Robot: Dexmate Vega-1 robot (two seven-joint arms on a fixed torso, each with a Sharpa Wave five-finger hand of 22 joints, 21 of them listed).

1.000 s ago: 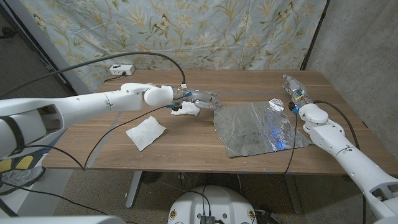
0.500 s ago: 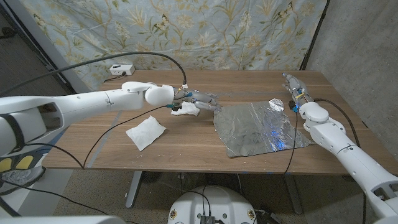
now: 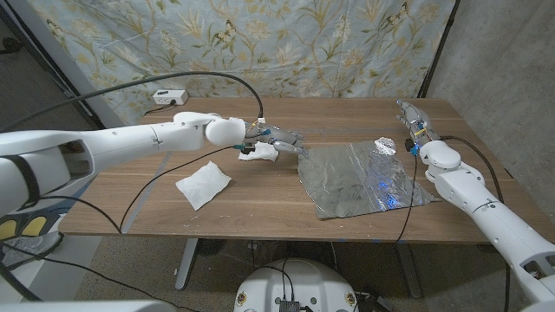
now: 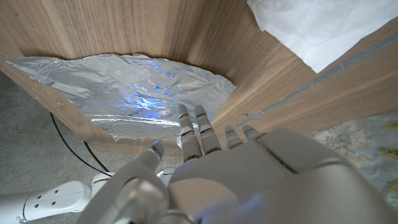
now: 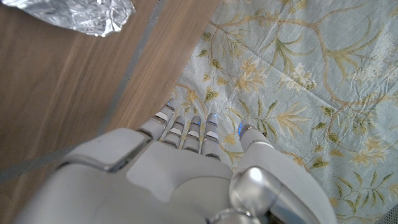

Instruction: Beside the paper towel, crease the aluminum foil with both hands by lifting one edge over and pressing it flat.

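Note:
The aluminum foil (image 3: 360, 178) lies spread and wrinkled on the right half of the table, with its far right corner crumpled up (image 3: 384, 145). The paper towel (image 3: 203, 184) lies to its left. My left hand (image 3: 279, 139) hovers just off the foil's far left corner, fingers stretched toward it and holding nothing. The left wrist view shows that hand (image 4: 211, 162) beside the foil (image 4: 130, 93) and clear of the paper towel (image 4: 323, 25). My right hand (image 3: 410, 117) is up at the table's far right, beyond the crumpled corner, fingers straight. In the right wrist view the right hand (image 5: 180, 162) is apart from the crumpled foil (image 5: 81, 14).
A small crumpled white tissue (image 3: 258, 153) lies under my left wrist. A white power box (image 3: 170, 97) sits at the far left edge of the table. A black cable (image 3: 147, 186) trails over the table's left part. A floral curtain (image 3: 260, 43) hangs behind.
My left hand has barely moved from the foil's corner. My right hand has edged a little to the right. The foil and paper towel have not moved.

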